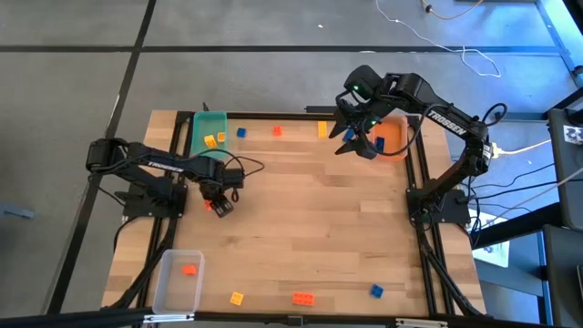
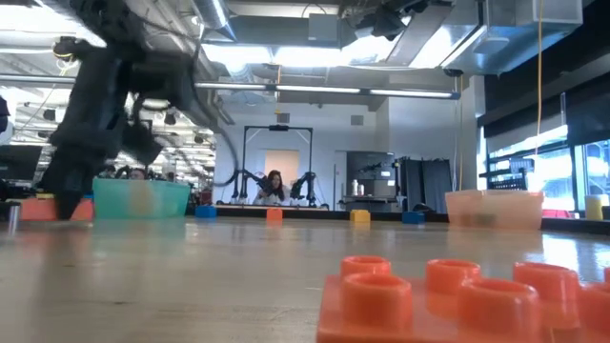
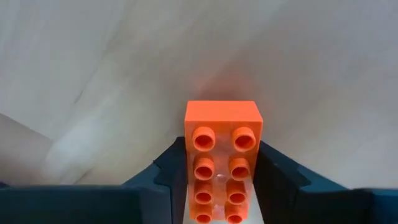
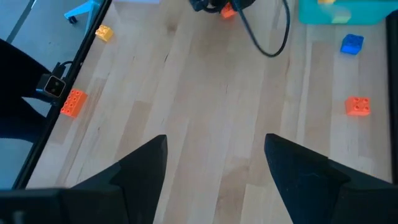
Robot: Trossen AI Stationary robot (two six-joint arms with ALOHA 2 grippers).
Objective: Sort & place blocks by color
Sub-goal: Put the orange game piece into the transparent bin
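Orange-red block (image 3: 222, 158) held just above the table between left gripper's (image 3: 222, 186) jaws, right gripper's (image 4: 214, 165) jaws spread.

A studded orange plastic brick (image 2: 467, 303) lies nearest; far beyond it stands a translucent green plastic bin (image 2: 141, 199), with a dark robot arm (image 2: 100, 105) left of that bin.

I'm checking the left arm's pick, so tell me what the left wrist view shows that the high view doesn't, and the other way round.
Only the left wrist view shows the studs of the orange-red plastic brick and a dark finger on each side of it. Only the high view shows the green bin, orange bin, clear bin and the right gripper at the orange bin. Both show the left gripper, the brick and the wooden table.
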